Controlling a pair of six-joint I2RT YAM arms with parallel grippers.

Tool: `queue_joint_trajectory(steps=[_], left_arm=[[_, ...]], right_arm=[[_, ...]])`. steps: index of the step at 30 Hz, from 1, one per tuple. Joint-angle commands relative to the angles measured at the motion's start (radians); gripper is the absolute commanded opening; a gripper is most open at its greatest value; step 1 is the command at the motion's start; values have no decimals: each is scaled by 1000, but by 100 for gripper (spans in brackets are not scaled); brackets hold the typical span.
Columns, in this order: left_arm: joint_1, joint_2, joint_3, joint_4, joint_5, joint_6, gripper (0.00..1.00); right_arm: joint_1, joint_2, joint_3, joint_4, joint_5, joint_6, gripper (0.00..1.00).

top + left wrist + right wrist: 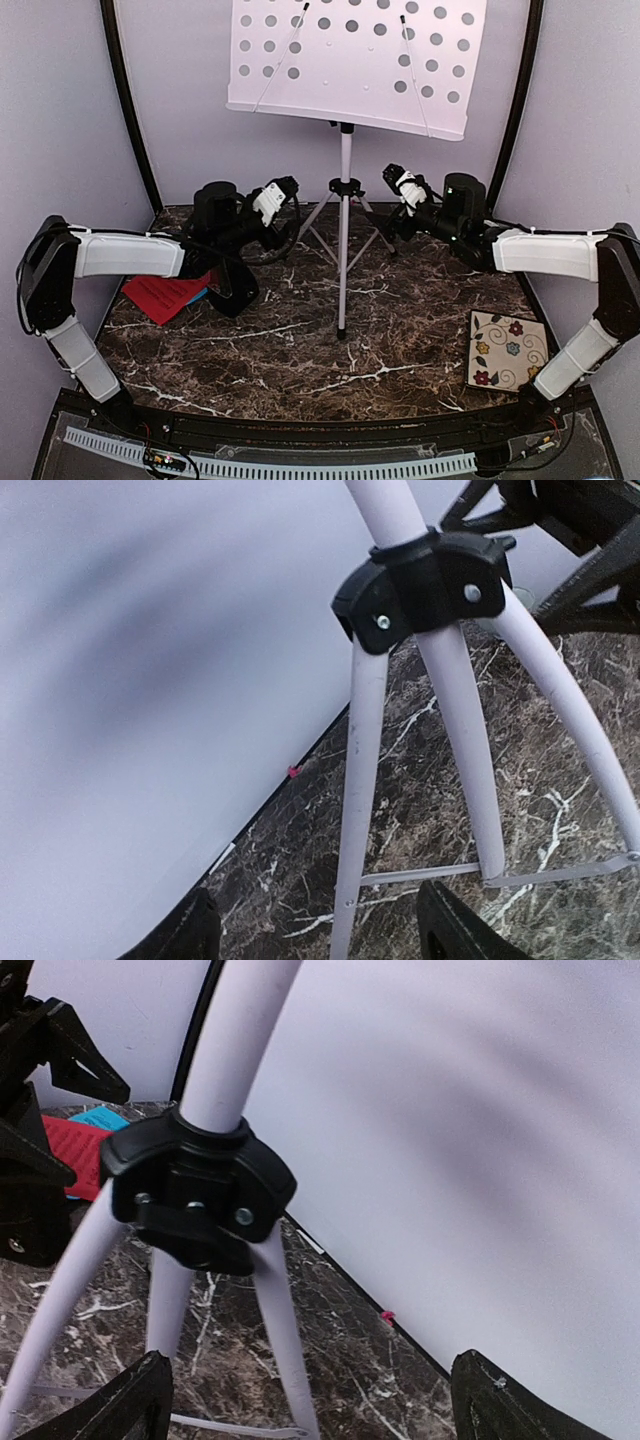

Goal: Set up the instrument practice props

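Note:
The white tripod music stand (346, 230) stands at the back middle, its hole-perforated desk (350, 60) up top. Its black leg hub (425, 580) shows close in both wrist views (195, 1195). My left gripper (290, 235) is open just left of the tripod legs; one white leg (360, 810) lies between its fingers (455, 935), untouched. My right gripper (385, 222) is open just right of the legs, with a leg (285, 1340) between its fingers (110, 1410). Red (165, 293) and cyan (205, 294) pages lie on the table under my left arm. The metronome is beside the pages.
A floral square tile (508, 350) lies at the front right of the dark marble table (330, 350). White walls close in the back and sides (70, 120). Thin brace rods (430, 875) join the tripod legs low down.

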Motion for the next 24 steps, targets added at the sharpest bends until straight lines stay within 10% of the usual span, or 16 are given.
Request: queue_joint_trajectory(steps=[1, 15, 24], left_arm=[[3, -134, 23, -227, -48, -209, 71], [326, -344, 167, -750, 104, -703, 72], [415, -418, 159, -1210, -161, -711, 72]], right_arm=[[24, -85, -58, 0, 42, 182, 97], [25, -214, -54, -294, 19, 481, 100], [24, -279, -92, -302, -5, 532, 100]])
